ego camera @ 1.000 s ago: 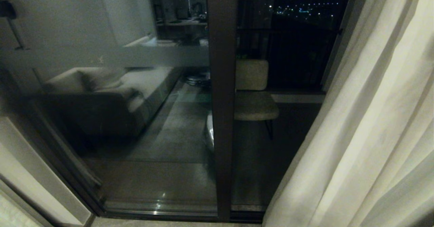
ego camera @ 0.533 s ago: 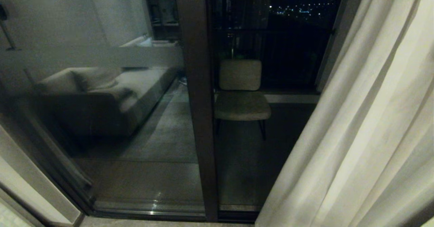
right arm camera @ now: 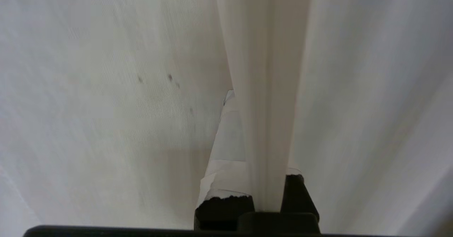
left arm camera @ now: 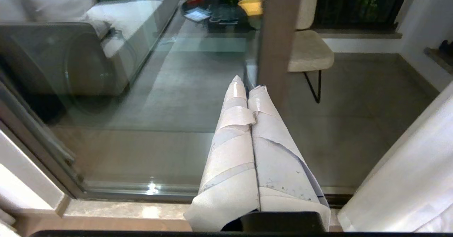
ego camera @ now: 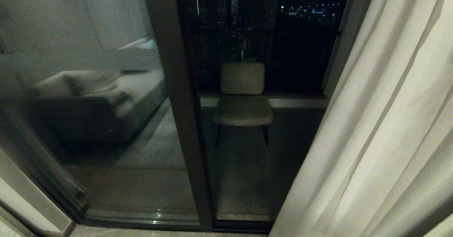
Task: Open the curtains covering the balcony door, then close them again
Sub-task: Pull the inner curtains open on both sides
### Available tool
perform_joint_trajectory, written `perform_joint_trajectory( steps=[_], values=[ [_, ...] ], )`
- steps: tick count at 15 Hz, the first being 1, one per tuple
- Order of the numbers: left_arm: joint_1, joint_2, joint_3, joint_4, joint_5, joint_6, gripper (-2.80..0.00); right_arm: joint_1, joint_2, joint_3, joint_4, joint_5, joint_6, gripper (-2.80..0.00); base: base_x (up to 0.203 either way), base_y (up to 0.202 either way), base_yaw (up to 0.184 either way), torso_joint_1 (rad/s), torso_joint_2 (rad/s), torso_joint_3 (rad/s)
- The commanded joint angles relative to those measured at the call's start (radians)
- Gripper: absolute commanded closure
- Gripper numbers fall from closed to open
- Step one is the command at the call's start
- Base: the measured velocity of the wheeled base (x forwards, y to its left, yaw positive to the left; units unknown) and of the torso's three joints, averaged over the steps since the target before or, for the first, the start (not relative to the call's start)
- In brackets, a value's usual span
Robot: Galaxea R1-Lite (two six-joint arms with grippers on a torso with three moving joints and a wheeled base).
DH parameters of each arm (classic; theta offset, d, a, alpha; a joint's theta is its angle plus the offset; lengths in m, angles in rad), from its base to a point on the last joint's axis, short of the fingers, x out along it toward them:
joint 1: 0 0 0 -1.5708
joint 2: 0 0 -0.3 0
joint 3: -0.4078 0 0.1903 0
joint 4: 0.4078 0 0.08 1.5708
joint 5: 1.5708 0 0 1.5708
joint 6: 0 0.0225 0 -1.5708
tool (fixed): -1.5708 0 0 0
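In the head view the cream pleated curtains hang as one panel at the right, drawn aside from the balcony door. The door's dark post and glass are uncovered. Neither gripper shows in that view. In the right wrist view my right gripper is shut on a vertical fold of the curtain, with fabric filling everything around it. In the left wrist view my left gripper is shut and empty, its taped fingers pointing at the glass low down, with the curtain off to one side.
A padded chair stands on the balcony beyond the glass. The glass left of the post reflects a sofa. The door's bottom track runs along the floor, and a wall edge stands at the near left.
The whole head view has shifted: the door post and chair slide left in the picture. The curtain's edge keeps its place, so more glass right of the post is uncovered.
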Motion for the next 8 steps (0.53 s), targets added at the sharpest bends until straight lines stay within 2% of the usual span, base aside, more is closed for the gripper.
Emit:
perform_joint_trajectory(
  steps=[1,8],
  values=[
    [0.000,0.000,0.000,0.000,0.001,0.000,0.00,-0.008,0.007,-0.002,-0.006,0.000,0.000,0.00,0.000,-0.192,-0.001,0.002,0.00,0.007],
    [0.000,0.000,0.000,0.000,0.001,0.000,0.00,-0.025,0.015,-0.004,-0.006,0.000,0.002,0.00,0.000,-0.190,0.000,0.003,0.00,0.002]
  ],
)
